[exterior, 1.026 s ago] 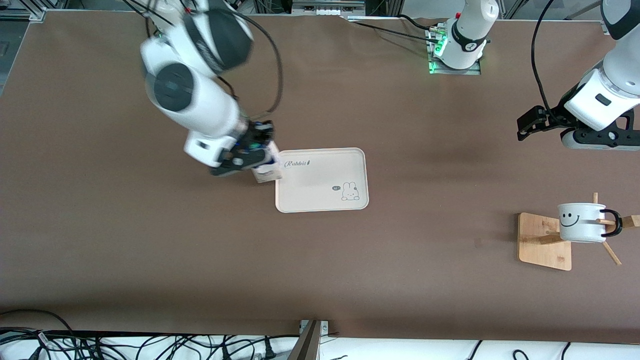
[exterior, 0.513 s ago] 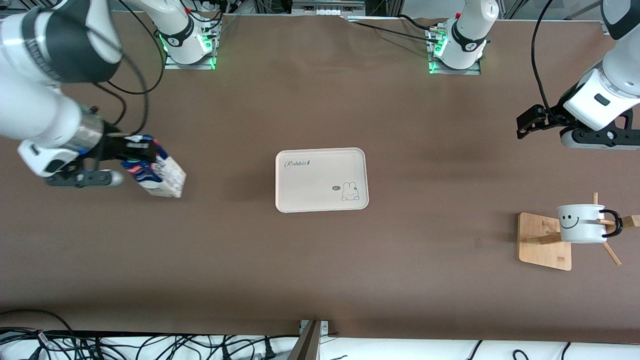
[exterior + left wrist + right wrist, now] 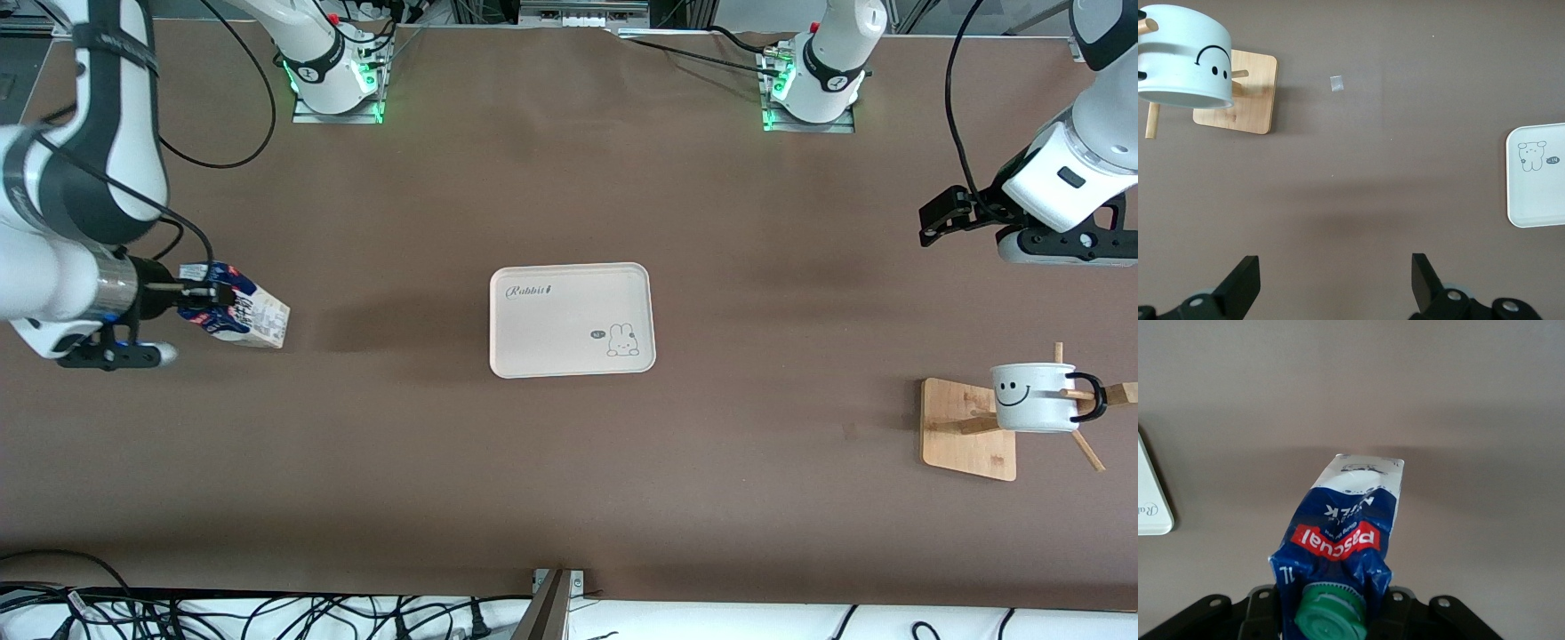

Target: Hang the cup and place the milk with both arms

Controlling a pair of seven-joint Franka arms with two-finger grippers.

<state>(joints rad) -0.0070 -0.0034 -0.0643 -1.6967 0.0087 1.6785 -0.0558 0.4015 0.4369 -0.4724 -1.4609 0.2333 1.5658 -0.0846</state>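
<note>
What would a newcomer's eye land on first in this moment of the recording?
Probably the right gripper, shut on the milk and holding it tilted over the table at the right arm's end, well away from the tray at the table's middle. Next the cup, hanging by its handle on the wooden rack at the left arm's end, with the left gripper open and waiting above the table there.

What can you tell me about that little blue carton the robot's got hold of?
The milk carton is dark blue on top and white lower down, with a red band of white lettering and a round green cap. It looks like coated card, creased near the cap. The right hand is shut on its top end, holding it tilted over the table toward the right arm's end, apart from the white tray.
</note>
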